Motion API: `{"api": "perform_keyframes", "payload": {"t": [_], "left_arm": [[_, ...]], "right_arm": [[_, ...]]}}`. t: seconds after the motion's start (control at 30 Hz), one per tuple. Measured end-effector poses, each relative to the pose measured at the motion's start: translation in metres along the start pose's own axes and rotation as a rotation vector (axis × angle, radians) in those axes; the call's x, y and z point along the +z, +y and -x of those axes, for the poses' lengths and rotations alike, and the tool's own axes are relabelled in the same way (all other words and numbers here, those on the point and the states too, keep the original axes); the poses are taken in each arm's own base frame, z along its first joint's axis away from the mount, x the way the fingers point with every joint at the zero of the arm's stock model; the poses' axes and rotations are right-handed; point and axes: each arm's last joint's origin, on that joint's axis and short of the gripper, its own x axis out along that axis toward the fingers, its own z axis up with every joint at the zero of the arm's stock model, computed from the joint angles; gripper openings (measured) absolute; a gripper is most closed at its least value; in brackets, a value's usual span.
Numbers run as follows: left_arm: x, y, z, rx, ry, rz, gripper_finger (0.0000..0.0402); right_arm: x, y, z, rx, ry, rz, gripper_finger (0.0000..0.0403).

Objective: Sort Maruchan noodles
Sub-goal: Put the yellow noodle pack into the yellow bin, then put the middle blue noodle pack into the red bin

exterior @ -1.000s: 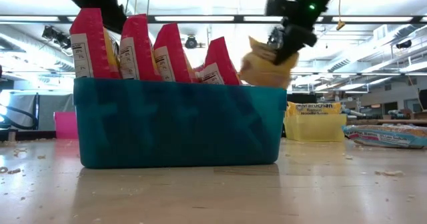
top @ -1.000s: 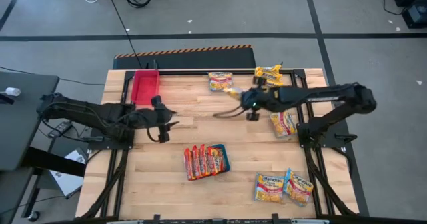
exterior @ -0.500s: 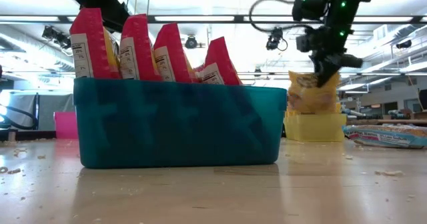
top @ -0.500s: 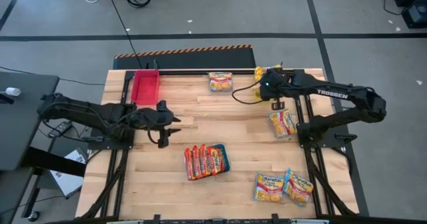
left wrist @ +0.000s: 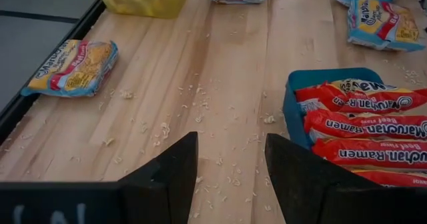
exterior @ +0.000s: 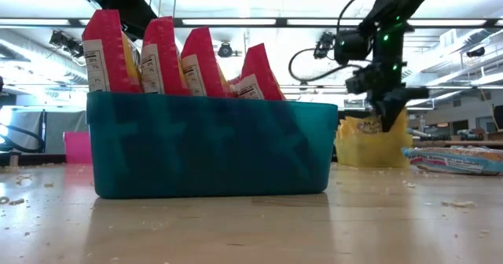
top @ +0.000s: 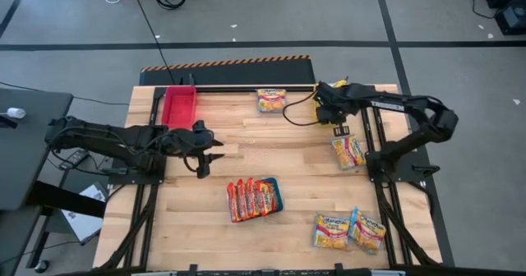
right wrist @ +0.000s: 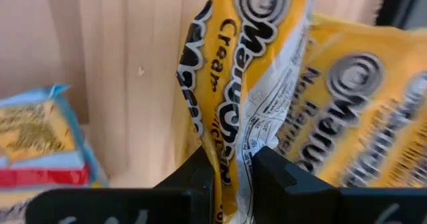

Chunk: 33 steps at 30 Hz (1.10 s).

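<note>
Wood table [top: 246, 153]: right gripper [right wrist: 230, 167] up around 1 o'clock, pinching a yellow packet [right wrist: 243, 84] over the yellow bin [exterior: 369, 148]. Left gripper [top: 205, 151] at 9 o'clock hovers with fingers apart, holding nothing.

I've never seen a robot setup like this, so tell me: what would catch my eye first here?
Probably the right claw, pinching a yellow noodle packet over the yellow bin at the table's far right corner. Next, the teal tray near the table's middle, packed with red packets standing on edge. The left claw hangs open over bare wood to the tray's left, holding nothing.
</note>
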Motion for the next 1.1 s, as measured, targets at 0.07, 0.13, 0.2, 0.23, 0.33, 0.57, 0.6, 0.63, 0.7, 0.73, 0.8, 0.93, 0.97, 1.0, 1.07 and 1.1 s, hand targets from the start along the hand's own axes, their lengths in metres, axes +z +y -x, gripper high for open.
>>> {"api": "perform_keyframes", "payload": {"t": [0.07, 0.13, 0.2, 0.23, 0.33, 0.57, 0.6, 0.63, 0.7, 0.73, 0.8, 0.93, 0.97, 1.0, 1.07, 1.1], "left_arm": [[0.000, 0.000, 0.000, -0.002, 0.000, -0.001, 0.0179], [0.000, 0.000, 0.000, -0.002, 0.000, 0.001, 0.0178], [0.000, 0.000, 0.000, -0.002, 0.001, 0.002, 0.0178], [0.000, 0.000, 0.000, -0.002, 0.003, 0.002, 0.0178], [-0.002, 0.000, 0.000, 0.000, 0.017, 0.000, 0.0178], [-0.004, 0.000, 0.001, 0.003, 0.040, -0.005, 0.0178], [-0.004, 0.000, 0.001, 0.004, 0.040, 0.000, 0.0178], [-0.004, 0.000, 0.001, 0.003, 0.041, 0.011, 0.0178], [-0.004, -0.001, 0.001, -0.002, 0.040, 0.016, 0.0178], [-0.004, -0.002, 0.001, -0.005, 0.040, 0.014, 0.0178], [-0.004, -0.004, 0.002, -0.017, 0.033, 0.009, 0.0178], [0.001, -0.008, 0.002, -0.035, -0.019, 0.011, 0.0178], [0.002, -0.008, 0.003, -0.038, -0.035, 0.014, 0.0178], [0.004, -0.009, 0.003, -0.041, -0.049, 0.017, 0.0178], [0.007, -0.010, 0.003, -0.050, -0.079, 0.023, 0.0178], [0.007, -0.010, 0.003, -0.052, -0.087, 0.025, 0.0178]], "right_arm": [[0.003, -0.004, -0.010, 0.015, 0.008, -0.021, 0.0066], [0.005, -0.008, -0.017, 0.009, 0.017, -0.048, 0.0070], [0.006, -0.010, -0.021, 0.003, 0.038, -0.053, 0.0080], [0.005, -0.011, -0.022, -0.002, 0.050, -0.053, 0.0087], [0.000, -0.010, -0.019, -0.027, 0.092, -0.051, 0.0114], [-0.021, -0.001, 0.012, -0.043, 0.094, -0.111, 0.0179], [-0.024, 0.001, 0.017, -0.051, 0.084, -0.126, 0.0186], [-0.027, 0.002, 0.023, -0.059, 0.071, -0.142, 0.0193], [-0.029, 0.007, 0.033, -0.087, 0.030, -0.162, 0.0203], [-0.028, 0.010, 0.038, -0.102, -0.005, -0.165, 0.0207], [-0.024, 0.012, 0.048, -0.127, -0.111, -0.189, 0.0213], [0.002, -0.001, 0.055, -0.167, -0.413, -0.367, 0.0215], [0.009, -0.005, 0.052, -0.171, -0.451, -0.370, 0.0215], [0.015, -0.009, 0.047, -0.177, -0.469, -0.363, 0.0215], [0.028, -0.015, 0.033, -0.188, -0.471, -0.332, 0.0215], [0.034, -0.019, 0.025, -0.193, -0.470, -0.318, 0.0215]]}}
